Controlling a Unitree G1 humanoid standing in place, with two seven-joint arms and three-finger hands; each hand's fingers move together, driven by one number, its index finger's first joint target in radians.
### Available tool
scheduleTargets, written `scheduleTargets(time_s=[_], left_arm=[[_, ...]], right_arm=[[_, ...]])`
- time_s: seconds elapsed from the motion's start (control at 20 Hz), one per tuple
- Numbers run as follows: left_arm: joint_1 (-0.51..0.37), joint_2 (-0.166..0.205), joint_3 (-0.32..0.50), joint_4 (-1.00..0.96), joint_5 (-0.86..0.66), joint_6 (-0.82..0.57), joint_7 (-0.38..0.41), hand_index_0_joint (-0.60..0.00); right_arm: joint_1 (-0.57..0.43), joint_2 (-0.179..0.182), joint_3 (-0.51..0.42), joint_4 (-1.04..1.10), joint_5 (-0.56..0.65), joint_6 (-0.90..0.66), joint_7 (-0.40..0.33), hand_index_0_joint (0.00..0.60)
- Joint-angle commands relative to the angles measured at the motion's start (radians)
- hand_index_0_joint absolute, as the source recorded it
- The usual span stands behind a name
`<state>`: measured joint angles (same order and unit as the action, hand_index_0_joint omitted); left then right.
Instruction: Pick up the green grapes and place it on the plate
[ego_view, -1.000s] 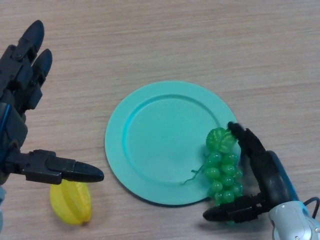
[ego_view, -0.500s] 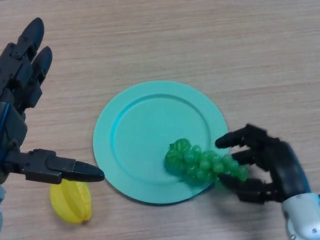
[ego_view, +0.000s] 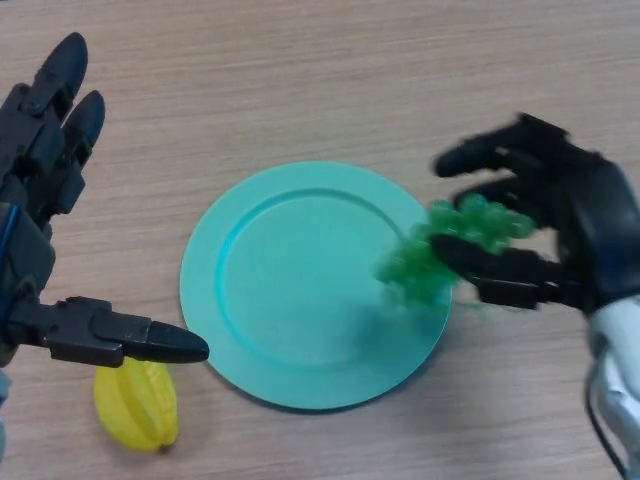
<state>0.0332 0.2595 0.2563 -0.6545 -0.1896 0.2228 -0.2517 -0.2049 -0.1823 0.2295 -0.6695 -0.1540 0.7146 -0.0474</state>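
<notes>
Right hand (ego_view: 560, 215) grips the green grapes (ego_view: 447, 245) betw thumb & fingers, bunch hanging over the right rim of the plate (ego_view: 290, 290). Looks light, floppy & lumpy w/ slick skins, so best held round the thick upper part, not the dangling tip. Left hand (ego_view: 45, 190) open, idle at left.

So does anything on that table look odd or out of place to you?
Only the green grapes: they are not lying flat on the plate but hang from the right hand over its right rim. The yellow star fruit sits by the open left hand, undisturbed.
</notes>
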Motion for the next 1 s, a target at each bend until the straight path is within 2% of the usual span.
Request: scheduleTargets(time_s=[0.05, 0.2, 0.25, 0.35, 0.65, 0.7, 0.75, 0.8, 0.85, 0.9, 0.95, 1.0], left_arm=[[-0.018, 0.027, 0.084, -0.051, -0.042, -0.162, 0.033, 0.0], [-0.009, 0.026, 0.098, -0.05, -0.056, -0.171, 0.036, 0.0], [-0.005, 0.024, 0.103, -0.048, -0.063, -0.181, 0.036, 0.0], [-0.001, 0.022, 0.113, -0.045, -0.07, -0.194, 0.038, 0.0], [0.017, 0.018, 0.145, -0.041, -0.098, -0.224, 0.04, 0.0], [0.019, 0.018, 0.15, -0.042, -0.104, -0.224, 0.039, 0.0], [0.021, 0.018, 0.155, -0.041, -0.108, -0.227, 0.038, 0.0], [0.021, 0.018, 0.156, -0.04, -0.108, -0.228, 0.038, 0.0], [0.022, 0.017, 0.156, -0.04, -0.108, -0.229, 0.038, 0.0], [0.023, 0.017, 0.156, -0.04, -0.108, -0.229, 0.038, 0.0], [0.025, 0.016, 0.154, -0.042, -0.107, -0.228, 0.039, 0.0], [0.025, 0.015, 0.151, -0.044, -0.103, -0.229, 0.041, 0.0]], right_arm=[[-0.11, -0.008, 0.078, -0.075, 0.033, -0.066, -0.085, 0.6], [-0.181, -0.008, 0.197, -0.066, 0.073, -0.037, -0.167, 0.6], [-0.213, -0.008, 0.244, -0.051, 0.113, -0.034, -0.214, 0.6], [-0.256, -0.008, 0.289, -0.021, 0.162, -0.058, -0.263, 0.6], [-0.37, -0.008, 0.306, 0.088, 0.199, -0.121, -0.279, 0.6], [-0.378, -0.008, 0.305, 0.105, 0.179, -0.129, -0.268, 0.6], [-0.388, -0.008, 0.306, 0.137, 0.106, -0.138, -0.236, 0.6], [-0.389, -0.008, 0.306, 0.141, 0.095, -0.134, -0.232, 0.551], [-0.39, -0.008, 0.308, 0.148, 0.066, -0.115, -0.22, 0.401], [-0.392, -0.008, 0.308, 0.154, 0.043, -0.098, -0.208, 0.3], [-0.396, -0.008, 0.307, 0.16, 0.002, -0.064, -0.181, 0.15], [-0.398, -0.008, 0.303, 0.159, -0.026, -0.036, -0.151, 0.049]])
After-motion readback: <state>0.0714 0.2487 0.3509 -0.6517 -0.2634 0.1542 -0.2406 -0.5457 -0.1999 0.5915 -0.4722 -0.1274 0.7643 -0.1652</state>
